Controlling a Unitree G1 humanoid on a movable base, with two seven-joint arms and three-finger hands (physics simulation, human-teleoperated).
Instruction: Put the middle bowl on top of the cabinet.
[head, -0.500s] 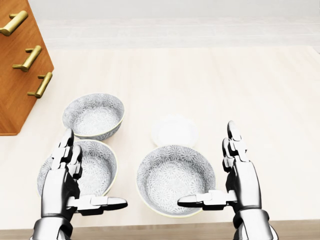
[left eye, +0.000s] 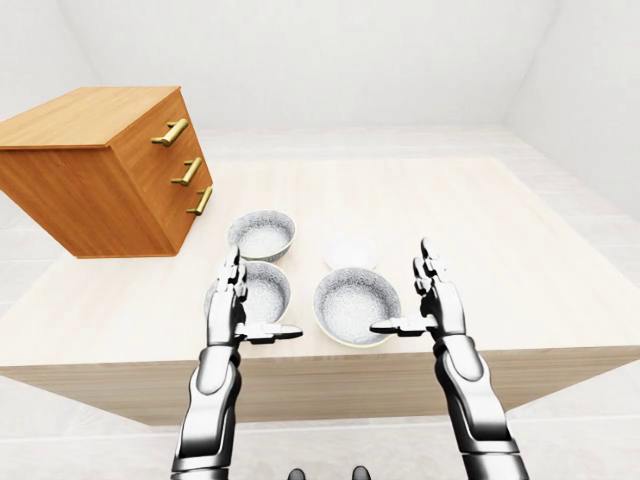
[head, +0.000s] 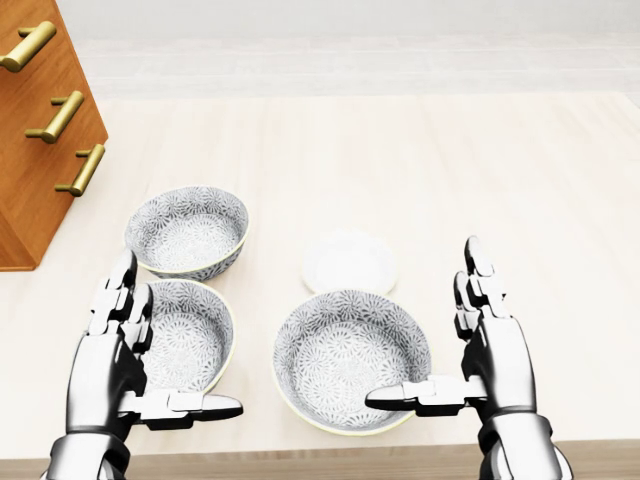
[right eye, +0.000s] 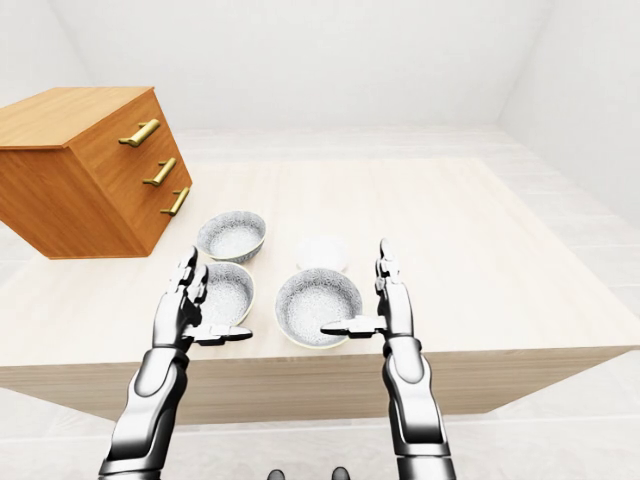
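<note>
Both silver robot hands, left hand (head: 112, 370) and right hand (head: 478, 350), hover with fingers released, grasping nothing, over three grey patterned ceramic bowls (head: 352, 355) beside the brown wooden cabinet (left eye: 100, 165).

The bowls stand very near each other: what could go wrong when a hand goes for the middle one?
The three patterned bowls crowd together: the middle bowl nearly touches the upper bowl and the large bowl, so reaching fingers may knock a neighbour. The open left hand hovers over its near rim and could tip it. The small white dish could be pushed too.
</note>
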